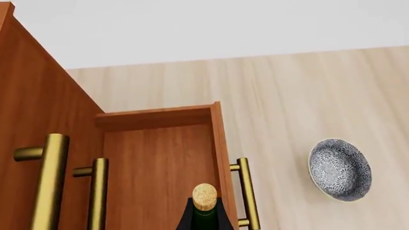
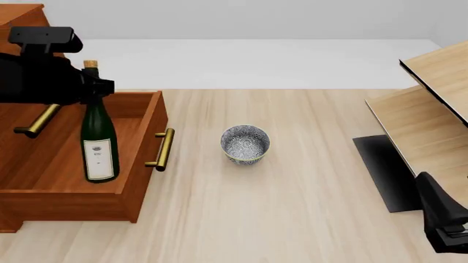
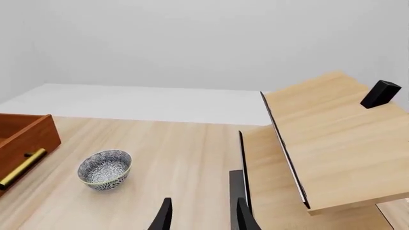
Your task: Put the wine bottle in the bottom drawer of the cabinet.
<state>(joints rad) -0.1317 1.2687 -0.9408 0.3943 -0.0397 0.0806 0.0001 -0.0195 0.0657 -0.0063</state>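
Note:
The wine bottle (image 2: 100,137) stands upright inside the open bottom drawer (image 2: 142,142) of the cabinet (image 2: 18,16), its base low near the drawer floor. My left gripper (image 2: 98,85) is shut on the bottle's neck just under the cork. In the left wrist view the cork (image 1: 205,195) shows between my black fingers (image 1: 185,218), over the drawer's inside (image 1: 160,158). The drawer's brass handle (image 2: 164,149) faces the bowl. My right gripper (image 3: 201,218) is open and empty, low at the front right (image 2: 446,230).
A speckled grey-blue bowl (image 2: 245,143) sits on the table to the right of the drawer. A pale wood shelf unit (image 2: 431,109) with a black base (image 2: 384,170) stands at the right. An upper drawer handle (image 2: 36,123) juts out above the drawer.

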